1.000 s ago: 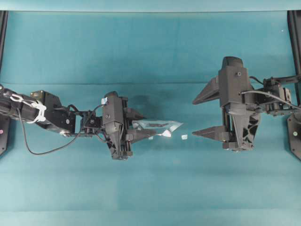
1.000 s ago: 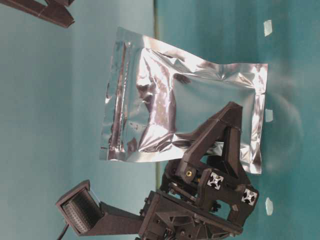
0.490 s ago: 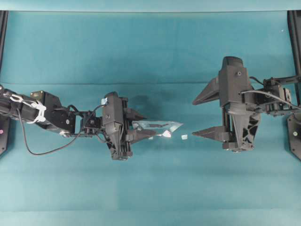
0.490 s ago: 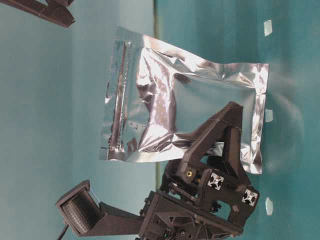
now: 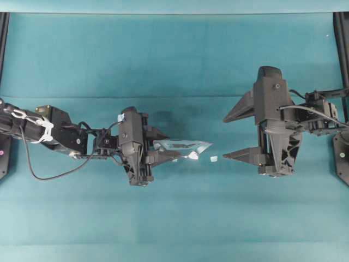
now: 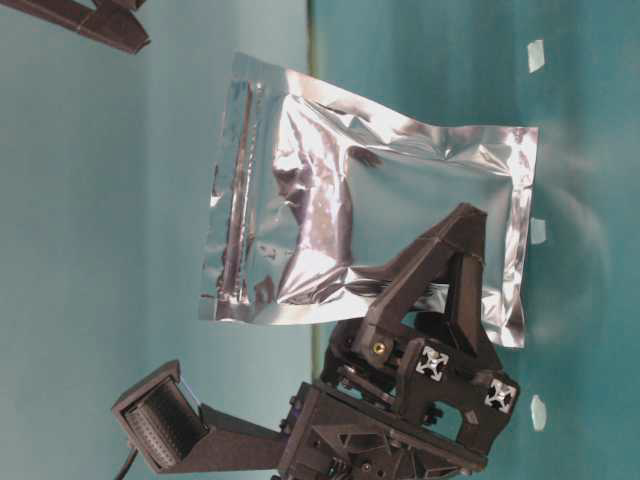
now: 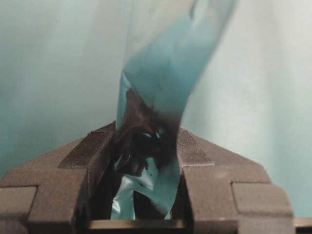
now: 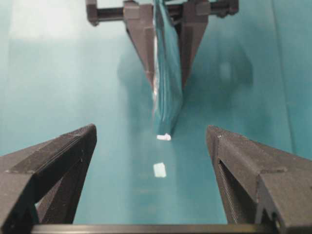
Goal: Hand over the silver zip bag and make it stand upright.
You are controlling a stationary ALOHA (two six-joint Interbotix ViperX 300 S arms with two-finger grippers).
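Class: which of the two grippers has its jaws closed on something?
The left gripper, clamped on the silver zip bag; the right gripper stands wide open, empty.

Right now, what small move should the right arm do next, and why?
Probably advance the right gripper toward the silver zip bag. Its jaws stand wide open, apart from the bag, and in its wrist view the bag's free edge lines up between them while the left gripper clamps the other end.
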